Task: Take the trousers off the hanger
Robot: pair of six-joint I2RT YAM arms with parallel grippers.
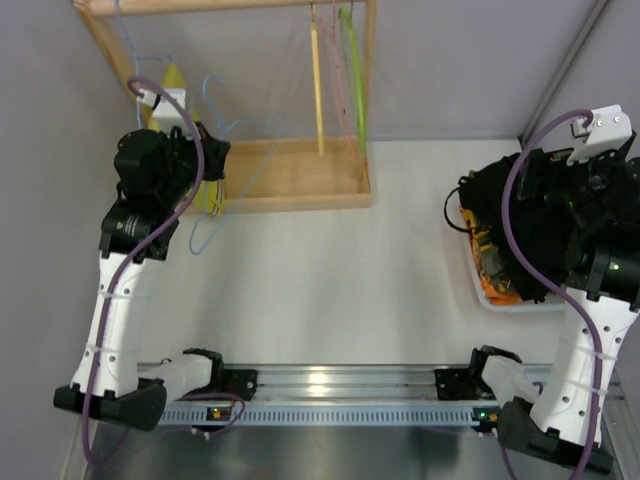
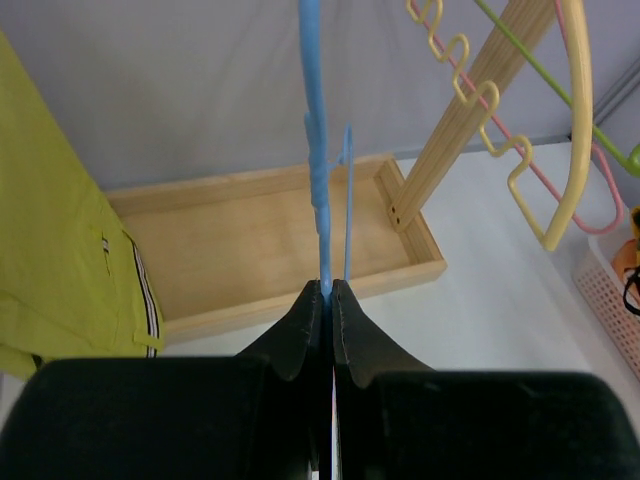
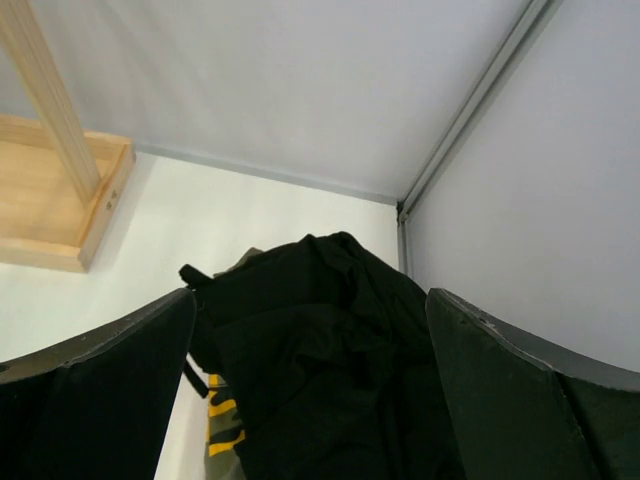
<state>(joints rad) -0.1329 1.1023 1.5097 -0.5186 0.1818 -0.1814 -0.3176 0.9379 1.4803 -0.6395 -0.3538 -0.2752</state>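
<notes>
**Trousers off the hanger, release over the basket**

I judge the removal itself done and the put-down as the step in hand. My left gripper (image 2: 328,285) is at the left end of the wooden rack (image 1: 300,185), its jaws pressed together on the thin blue wire of the hanger (image 2: 318,180). In the top view that hanger carries no cloth and dangles in front of the rack's base. The yellow-green garment (image 2: 50,220) hangs just left of it, apart from my grip.

Well to the right of the rack, my right gripper (image 3: 310,295) sits over the white basket (image 1: 470,272) with its jaws spread wide and nothing between them. The trousers (image 3: 320,330) lie in a black heap directly below, inside the basket. They rest on top of an olive-green item (image 1: 490,270) with yellow print showing at its edge.

Next I would lift the right arm straight up. I would watch that no fold or drawstring catches on a finger. I cannot tell whether the fingers touch the cloth.
</notes>
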